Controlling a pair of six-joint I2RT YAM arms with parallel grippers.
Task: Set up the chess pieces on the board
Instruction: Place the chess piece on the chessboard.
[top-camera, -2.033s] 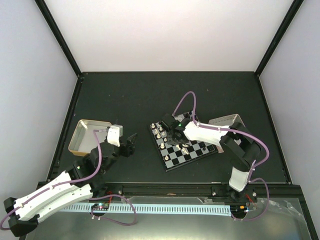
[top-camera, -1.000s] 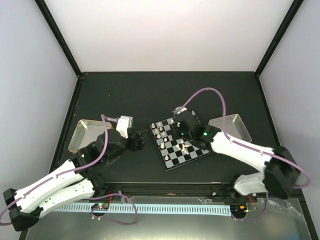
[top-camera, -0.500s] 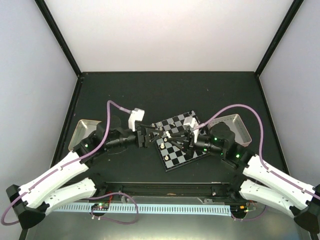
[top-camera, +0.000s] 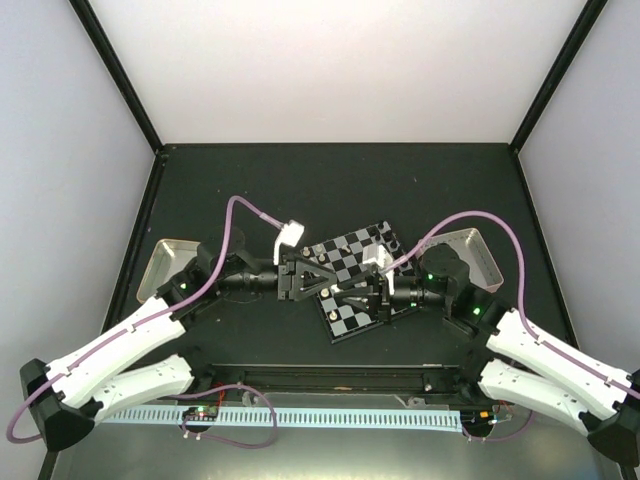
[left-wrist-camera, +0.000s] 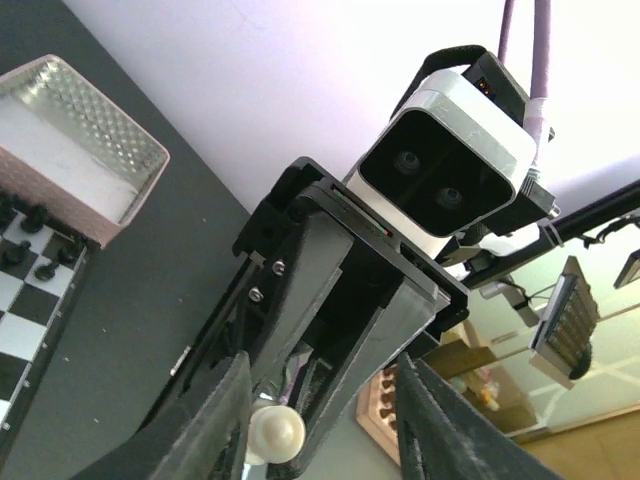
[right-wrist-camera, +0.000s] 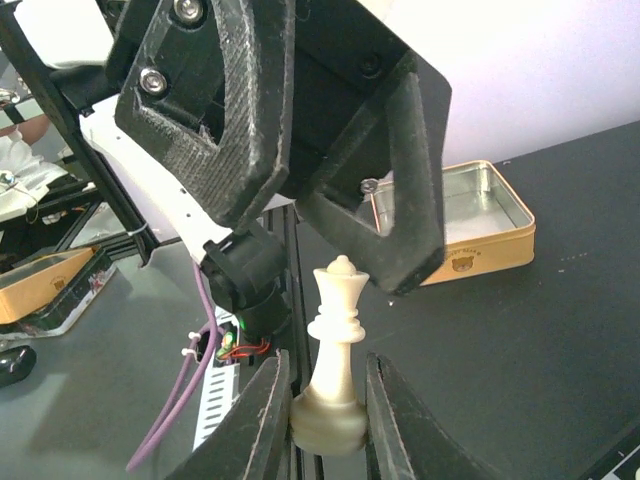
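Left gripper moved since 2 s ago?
Yes. The left gripper has swung right, away from the metal tin, to the left edge of the board, facing the right gripper, which holds a white queen.

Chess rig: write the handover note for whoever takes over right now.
Right gripper: shut on a white piece by its base, held over the board.
Left gripper: open, jaws either side of that piece's top, no contact seen.
Done: a few black pieces stand on the board; arms hide most of it.
Left: finish this pass or place the piece, then set the rest.
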